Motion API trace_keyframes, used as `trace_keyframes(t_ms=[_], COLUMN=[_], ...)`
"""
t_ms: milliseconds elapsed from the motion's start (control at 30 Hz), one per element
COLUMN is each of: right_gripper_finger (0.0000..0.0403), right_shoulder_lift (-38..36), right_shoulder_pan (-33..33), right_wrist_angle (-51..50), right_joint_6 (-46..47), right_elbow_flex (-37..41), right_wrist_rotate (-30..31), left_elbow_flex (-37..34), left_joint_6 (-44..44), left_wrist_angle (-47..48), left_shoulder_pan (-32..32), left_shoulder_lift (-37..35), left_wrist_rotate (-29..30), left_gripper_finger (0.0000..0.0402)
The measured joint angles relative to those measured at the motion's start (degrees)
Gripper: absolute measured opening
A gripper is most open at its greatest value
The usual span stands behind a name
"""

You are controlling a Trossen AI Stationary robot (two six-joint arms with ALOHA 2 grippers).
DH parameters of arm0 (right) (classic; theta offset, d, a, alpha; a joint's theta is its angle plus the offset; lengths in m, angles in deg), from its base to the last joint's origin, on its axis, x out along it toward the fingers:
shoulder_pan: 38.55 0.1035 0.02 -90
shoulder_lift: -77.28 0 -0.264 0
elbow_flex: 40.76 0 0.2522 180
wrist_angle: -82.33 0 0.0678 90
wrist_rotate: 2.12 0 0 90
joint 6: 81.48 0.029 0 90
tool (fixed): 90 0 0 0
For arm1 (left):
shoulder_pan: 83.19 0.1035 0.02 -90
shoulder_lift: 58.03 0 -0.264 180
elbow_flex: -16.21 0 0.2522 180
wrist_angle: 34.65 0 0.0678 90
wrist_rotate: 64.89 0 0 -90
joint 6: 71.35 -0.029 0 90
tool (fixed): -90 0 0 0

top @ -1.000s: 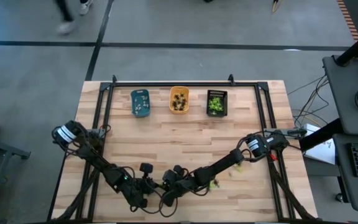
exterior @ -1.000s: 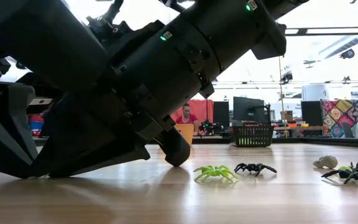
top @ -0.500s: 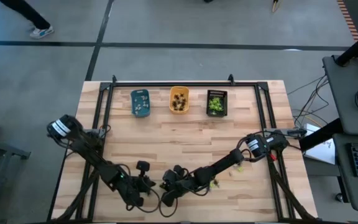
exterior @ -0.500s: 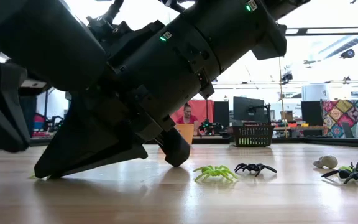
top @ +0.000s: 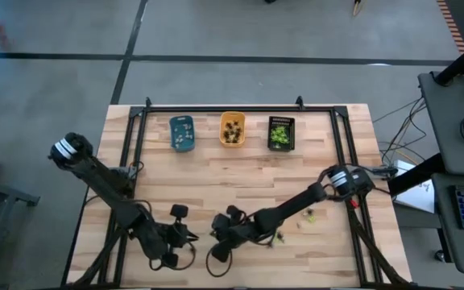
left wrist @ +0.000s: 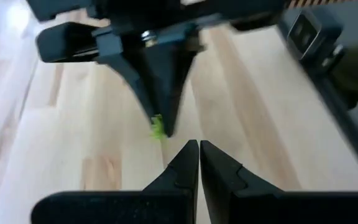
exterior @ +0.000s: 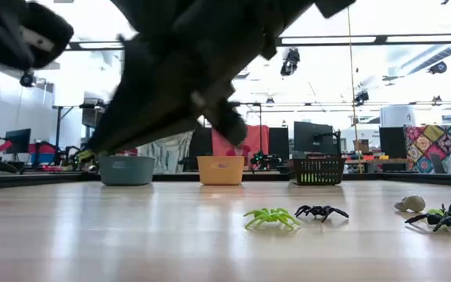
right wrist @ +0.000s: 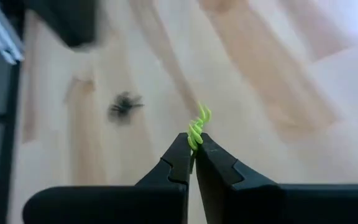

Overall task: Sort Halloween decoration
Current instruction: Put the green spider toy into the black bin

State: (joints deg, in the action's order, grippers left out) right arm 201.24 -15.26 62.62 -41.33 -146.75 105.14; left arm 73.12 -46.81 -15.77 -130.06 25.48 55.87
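The right gripper (right wrist: 193,151) pinches a yellow-green spider (right wrist: 198,129) by a leg, lifted off the desk (top: 240,173) (presumably for the black tray (top: 280,133), which holds green ones). The left gripper (left wrist: 199,155) waits shut and empty.

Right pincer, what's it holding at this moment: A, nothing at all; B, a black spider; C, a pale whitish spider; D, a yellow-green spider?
D: in the right wrist view the right pincer is shut on a yellow-green spider, whose curled legs stick out past the tips, while a black spider lies loose on the table beyond.
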Motion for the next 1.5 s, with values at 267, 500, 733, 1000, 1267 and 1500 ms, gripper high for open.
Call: trace_keyframes(t_ms=[267, 500, 733, 1000, 1267, 1500], right_gripper_finger=[0.0009, 0.0009, 0.0009, 0.0009, 0.0009, 0.001], right_shoulder_lift=[-9.83, -19.82, -26.31, -27.09, -26.31, -26.27], right_shoulder_pan=[-4.53, -12.65, -27.48, -46.75, -60.73, -63.65], right_wrist_angle=[-19.74, -41.32, -59.63, -62.86, -62.34, -56.62], right_joint_6=[-4.0, -7.03, -11.17, -22.01, -25.8, -29.14], right_elbow_flex=[-0.09, -0.14, 0.06, 1.14, 5.9, 12.25], right_wrist_rotate=[0.93, 3.78, 4.1, -3.58, -7.22, -7.62], left_elbow_flex=[0.02, 0.04, 0.04, 0.07, 0.07, 0.07], left_joint_6=[-1.97, -4.56, -9.76, -12.5, -12.5, -11.46], left_wrist_angle=[0.27, 0.05, -1.11, -1.05, 0.5, 0.5], left_shoulder_pan=[0.02, 0.1, 1.15, 4.98, 7.39, 7.39], left_shoulder_lift=[-6.74, -8.35, -8.43, -8.47, -8.67, -8.7], left_wrist_rotate=[0.58, 5.5, 7.81, 7.82, 7.78, 7.8], left_gripper_finger=[0.0, 0.0, 0.0, 0.0, 0.0, 0.0])
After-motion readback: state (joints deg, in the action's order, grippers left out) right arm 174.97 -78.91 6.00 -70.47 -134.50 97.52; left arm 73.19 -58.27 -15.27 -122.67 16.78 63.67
